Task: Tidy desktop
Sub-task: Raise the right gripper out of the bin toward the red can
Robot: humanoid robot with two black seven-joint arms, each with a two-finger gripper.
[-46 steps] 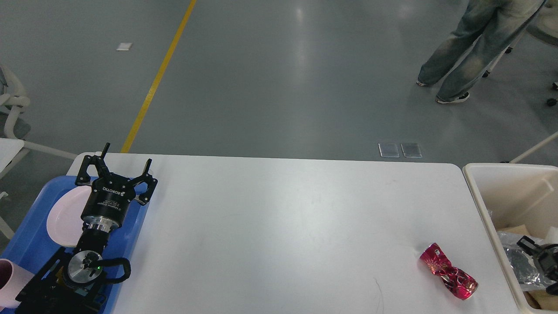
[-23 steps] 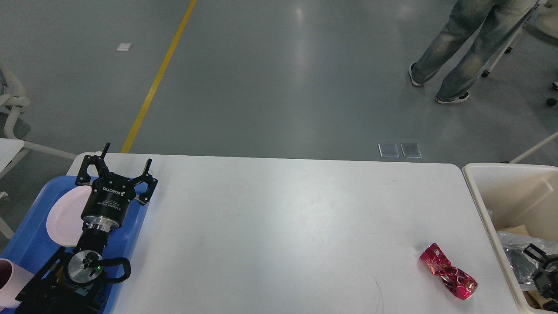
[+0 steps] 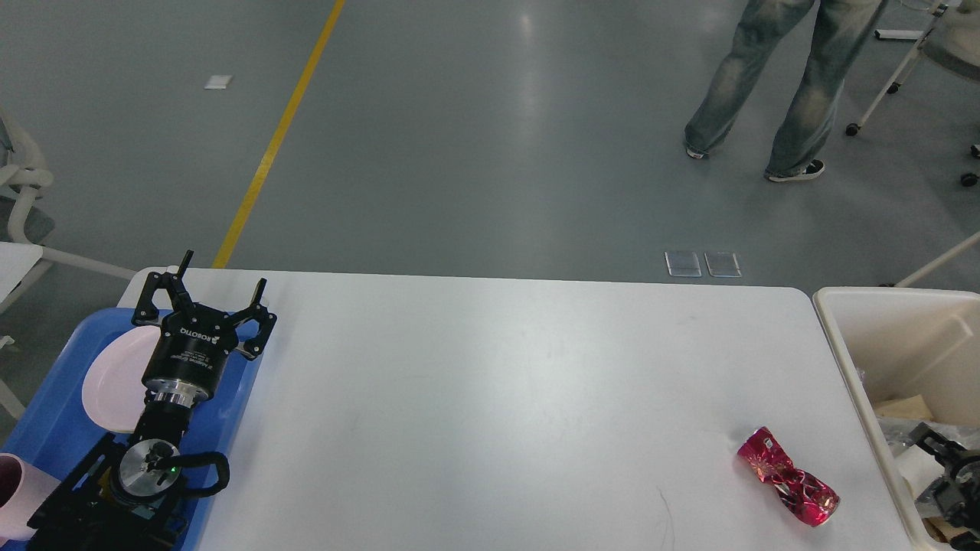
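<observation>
The desktop (image 3: 490,398) is a wide white tabletop with rounded corners. A crushed red can (image 3: 788,476) lies on it near the front right corner. My left gripper (image 3: 223,277) hovers open over the far end of the blue tray (image 3: 46,417) at the left edge, with nothing between its fingers. My right gripper (image 3: 948,463) is small and dark, low inside the cream-beige bin (image 3: 842,337) at the right edge; its fingers cannot be told apart.
A pale pink plate (image 3: 115,379) lies on the tray, and a pink cup (image 3: 15,493) stands at its near end. The bin holds cardboard and wrappers. A person in jeans (image 3: 773,84) walks on the floor beyond the table.
My right gripper has shifted slightly within the bin, toward the frame's bottom right corner. The person has stepped left. My left arm and the can have not moved.
</observation>
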